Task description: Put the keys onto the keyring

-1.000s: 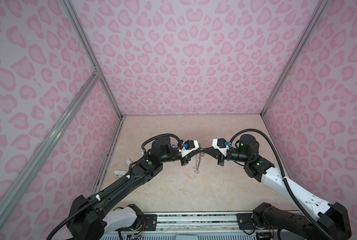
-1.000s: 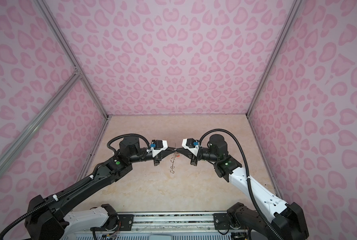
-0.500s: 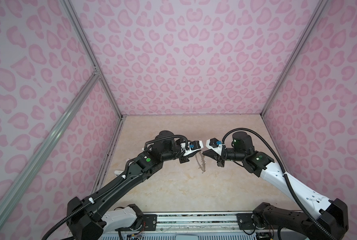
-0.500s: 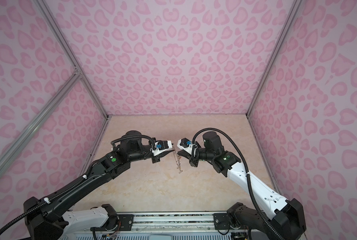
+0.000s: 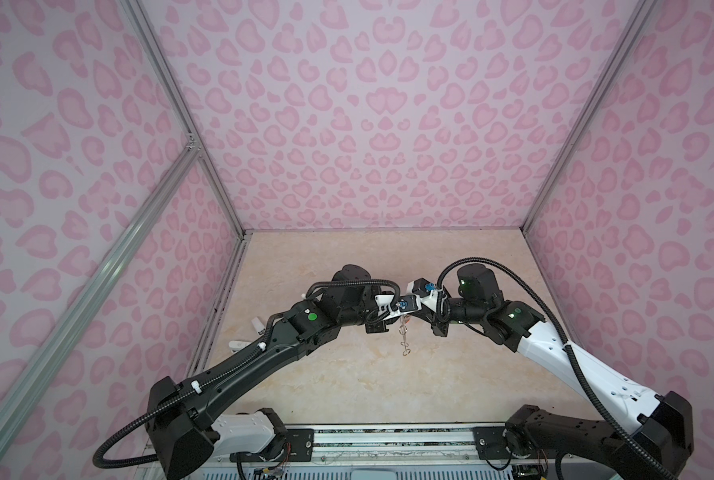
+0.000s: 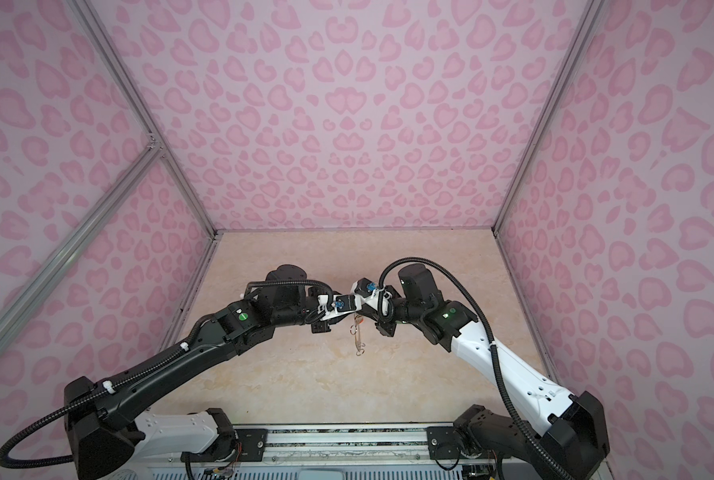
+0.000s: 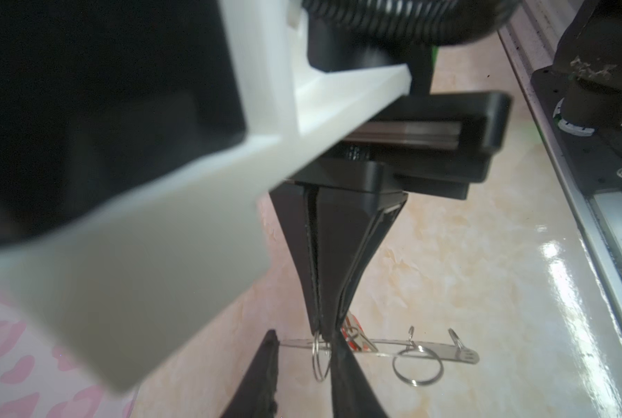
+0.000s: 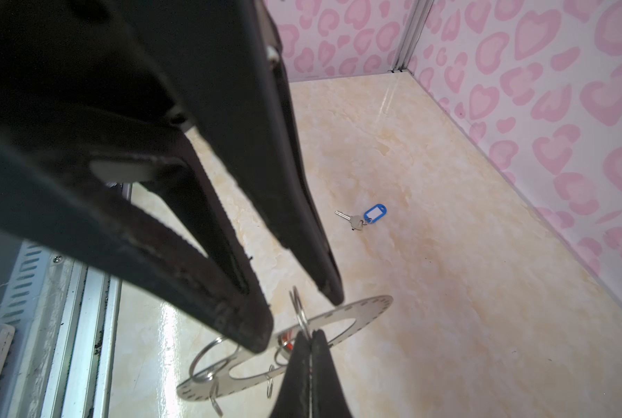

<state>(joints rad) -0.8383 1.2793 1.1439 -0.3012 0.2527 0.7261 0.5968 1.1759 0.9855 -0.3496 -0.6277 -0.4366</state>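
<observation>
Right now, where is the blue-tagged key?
Only the right wrist view shows the blue-tagged key: it lies flat on the tabletop, alone, beyond the keyring pinched in the right claw, toward the walled corner. Neither top view shows it.

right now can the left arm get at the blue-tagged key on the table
Probably yes: the blue-tagged key lies alone, nothing over it, and the left gripper is open; it must first back off the keyring.

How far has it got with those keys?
Roughly halfway, it seems. Done, apparently: an orange-red tag hangs at the keyring, though its attachment is hidden. In hand: the right hand pinches the keyring aloft; the left hand stands open around a small ring. Left: the blue-tagged key lies on the table.
</observation>
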